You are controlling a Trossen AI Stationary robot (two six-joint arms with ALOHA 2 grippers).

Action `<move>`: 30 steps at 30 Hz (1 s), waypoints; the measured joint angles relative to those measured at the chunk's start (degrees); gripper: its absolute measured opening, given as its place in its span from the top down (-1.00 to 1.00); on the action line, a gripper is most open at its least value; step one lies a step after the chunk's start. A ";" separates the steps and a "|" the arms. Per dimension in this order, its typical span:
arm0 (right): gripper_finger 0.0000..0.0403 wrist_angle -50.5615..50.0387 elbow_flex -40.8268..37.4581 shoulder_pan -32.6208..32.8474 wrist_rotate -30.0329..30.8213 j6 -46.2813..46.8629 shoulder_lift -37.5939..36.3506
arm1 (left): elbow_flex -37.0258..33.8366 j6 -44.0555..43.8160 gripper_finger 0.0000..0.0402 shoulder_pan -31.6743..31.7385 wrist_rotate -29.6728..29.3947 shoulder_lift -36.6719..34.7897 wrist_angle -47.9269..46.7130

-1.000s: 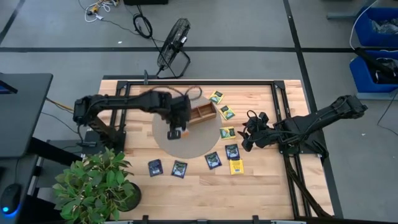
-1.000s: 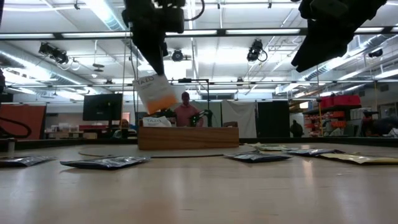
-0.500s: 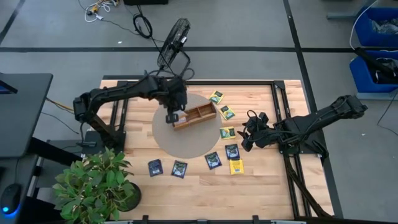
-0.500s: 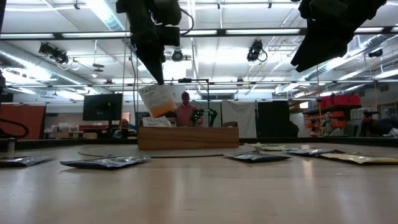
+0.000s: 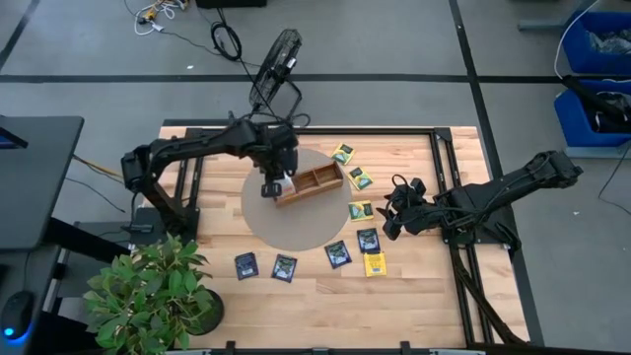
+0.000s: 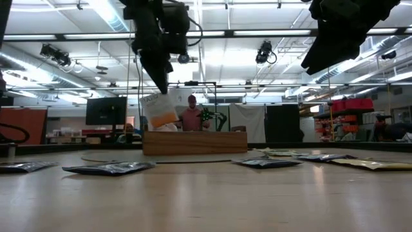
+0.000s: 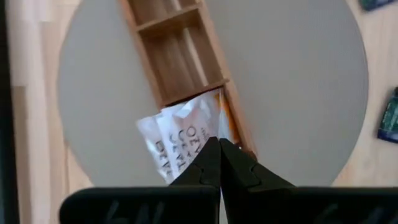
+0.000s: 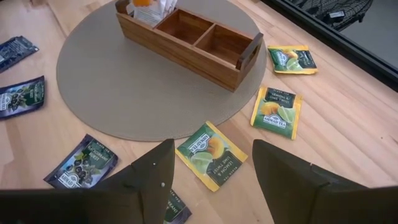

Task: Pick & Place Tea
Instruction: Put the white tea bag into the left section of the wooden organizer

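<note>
Our left jaws are clamped on the top edge of a white-and-orange packet, so it hangs flat and edge-down, the right attitude, we judge, for slipping it into a narrow slot. We hold it over the end compartment of the tray, the end nearest the left arm; in the low view its lower edge is level with the tray's rim or just behind it, and we cannot tell whether it has entered yet. White packets already stand in that same compartment, so we judge this slot is kept for that kind, while the other two compartments show bare wood. The tray lies on a round grey mat in the middle of the surface. Our right jaws stand apart and empty, waiting well above the loose packets beside the mat, with a green-yellow packet lying directly between the fingers, a likely next pick. More green-yellow ones lie past the tray's far end, and dark packets sit along the mat's near edge, well apart from the tray.
</note>
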 joint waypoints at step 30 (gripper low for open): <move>-0.11 -0.81 -0.02 0.02 0.43 2.96 0.02 | 1.49 8.46 0.99 -0.39 -6.54 7.15 5.17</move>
